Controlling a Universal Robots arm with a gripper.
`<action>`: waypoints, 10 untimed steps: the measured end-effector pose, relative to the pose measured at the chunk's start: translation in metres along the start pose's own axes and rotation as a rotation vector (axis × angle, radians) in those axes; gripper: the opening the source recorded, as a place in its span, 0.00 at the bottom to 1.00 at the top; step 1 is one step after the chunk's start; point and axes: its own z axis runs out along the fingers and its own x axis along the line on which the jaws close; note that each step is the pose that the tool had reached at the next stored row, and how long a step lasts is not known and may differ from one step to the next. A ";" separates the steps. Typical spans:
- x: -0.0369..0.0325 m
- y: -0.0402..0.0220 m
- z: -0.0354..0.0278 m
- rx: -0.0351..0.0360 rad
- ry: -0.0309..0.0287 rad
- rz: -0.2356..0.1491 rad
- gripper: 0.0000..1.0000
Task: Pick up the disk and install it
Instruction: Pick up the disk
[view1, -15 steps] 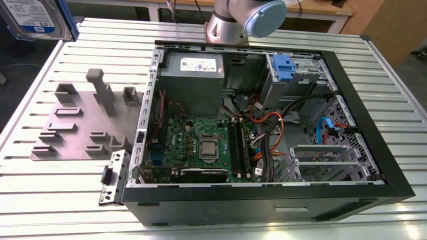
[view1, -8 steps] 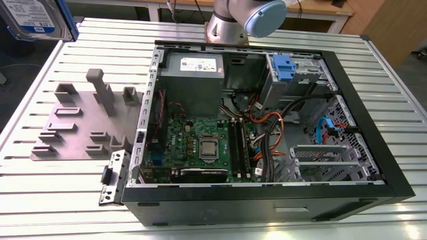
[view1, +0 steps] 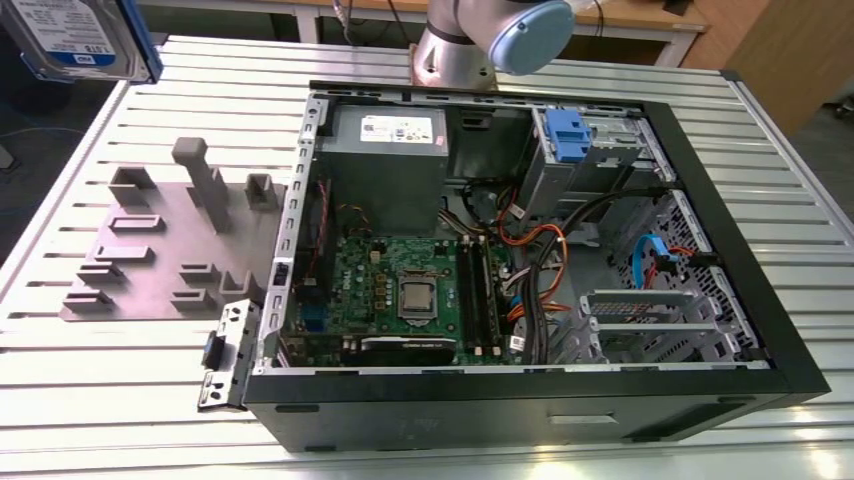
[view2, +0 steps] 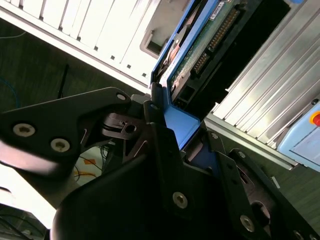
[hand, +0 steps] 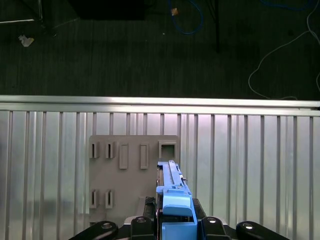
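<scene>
1. The arm (view1: 461, 50) rises as a silver column with a pale blue joint cap at the far edge of the surface (view1: 120, 380), behind the open computer case (view1: 507, 410). Its upper links run out past the exterior view's top edge.
2. The gripper (view2: 182, 127) is closed on the disk (view2: 200, 47). In the second wrist view its black fingers (view2: 159, 135) press on either side of the blue carrier frame (hand: 172, 197) that is clipped round the drive. The drive's green circuit board and connector row face the camera.
3. The disk (view1: 78, 35) hangs high in the air at the exterior view's upper left corner, with its white-and-blue label facing the camera. It is well apart from the case and touches nothing but the gripper.
4. In the first wrist view the wrist points downward. The disk is seen edge-on and upright, above the grey fixture plate (hand: 132, 175) that lies on the ribbed metal surface (hand: 250, 160). The dark floor (hand: 125, 50) lies beyond the surface's edge.
5. On the surface, the fixture plate (view1: 154, 250) sits just beside the case, on the exterior view's left.
6. Inside the case, the grey power supply (view1: 387, 150) fills the far corner. A lone blue bracket (view1: 567, 135) stands in the drive bay towards the exterior view's right.
</scene>
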 end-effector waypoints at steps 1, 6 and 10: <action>0.0000 -0.0010 0.0000 0.0001 0.0000 0.000 0.36; 0.0000 -0.0054 0.0000 0.0000 0.0000 0.000 0.36; 0.0000 -0.0084 -0.0001 0.0000 0.0000 0.000 0.36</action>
